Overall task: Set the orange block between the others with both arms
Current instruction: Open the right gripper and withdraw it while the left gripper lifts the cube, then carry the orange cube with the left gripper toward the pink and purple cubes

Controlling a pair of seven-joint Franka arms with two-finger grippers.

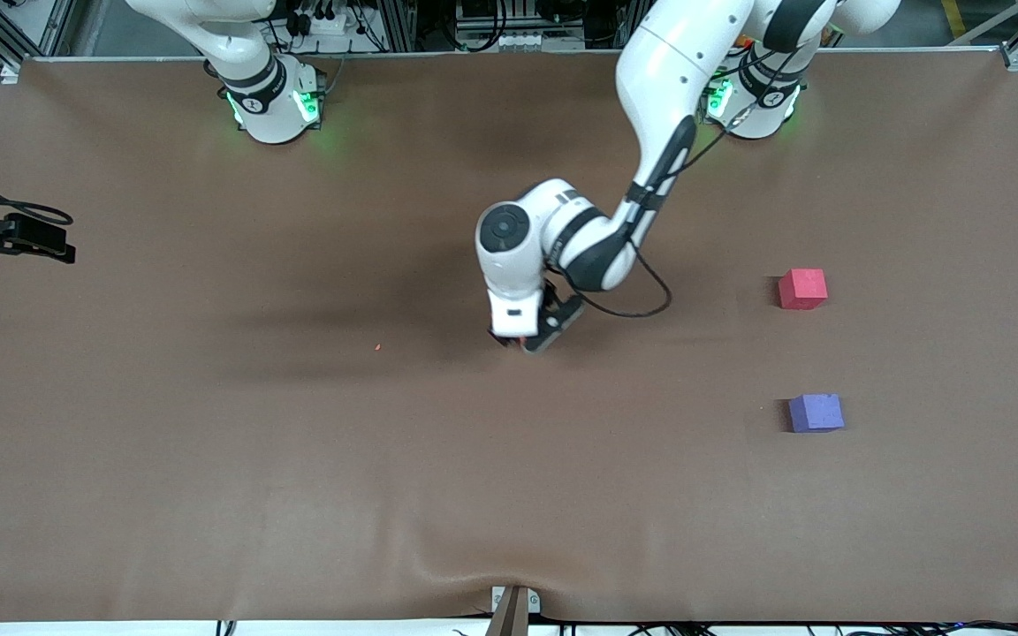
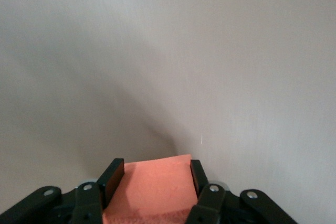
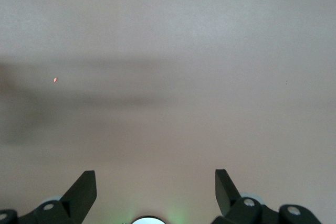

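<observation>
The orange block [image 2: 157, 187] sits on the brown table between the two dark fingers of my left gripper [image 2: 156, 169], and both pads are closing in on its sides. In the front view the left gripper [image 1: 534, 338] is low at the table's middle, and the hand hides most of the block. The pinkish-red cube [image 1: 802, 288] and the purple-blue cube [image 1: 816, 412] stand apart toward the left arm's end, the purple one nearer the front camera. My right gripper [image 3: 155, 179] is open over bare table with nothing between its fingers; the front view shows that arm's base [image 1: 270, 97] and its dark fingers.
A tiny orange speck [image 1: 377, 346] lies on the cloth toward the right arm's end from the left gripper. My black right gripper with its cable [image 1: 14, 237] hangs high at the table edge at the right arm's end. The cloth wrinkles at the near edge [image 1: 513, 583].
</observation>
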